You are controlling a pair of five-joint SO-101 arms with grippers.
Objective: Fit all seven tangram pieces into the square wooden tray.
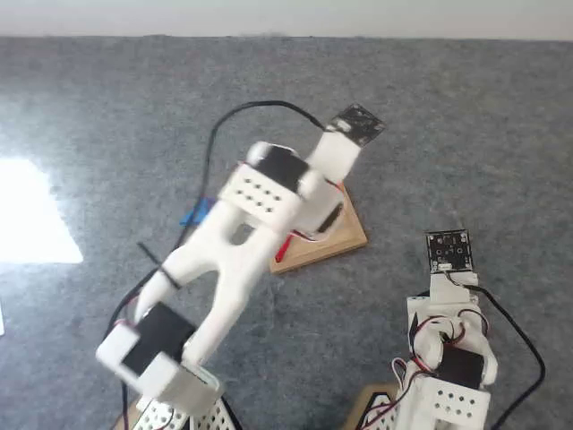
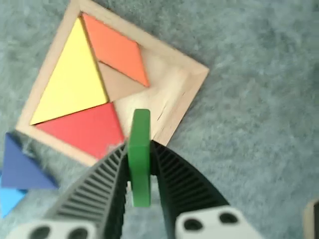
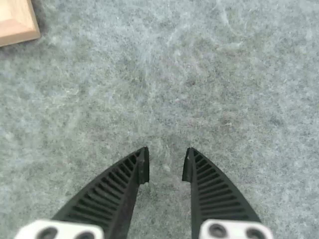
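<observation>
In the left wrist view my left gripper (image 2: pixel 138 147) is shut on a green piece (image 2: pixel 140 164), held on edge just above the near corner of the square wooden tray (image 2: pixel 195 78). In the tray lie a large yellow triangle (image 2: pixel 72 82), an orange parallelogram (image 2: pixel 117 50) and a red triangle (image 2: pixel 84 130); the corner under the green piece is bare wood. A dark blue triangle (image 2: pixel 22 167) and a light blue piece (image 2: pixel 9 200) rest on the mat beside the tray. My right gripper (image 3: pixel 165 164) stands open over bare mat, with the tray's corner (image 3: pixel 17 22) far off.
Grey felt mat (image 1: pixel 466 134) covers the table. In the high view the left arm (image 1: pixel 237 260) hides most of the tray (image 1: pixel 349 237); a blue piece (image 1: pixel 192 215) peeks out beside it. The right arm (image 1: pixel 448 358) sits folded at the front right.
</observation>
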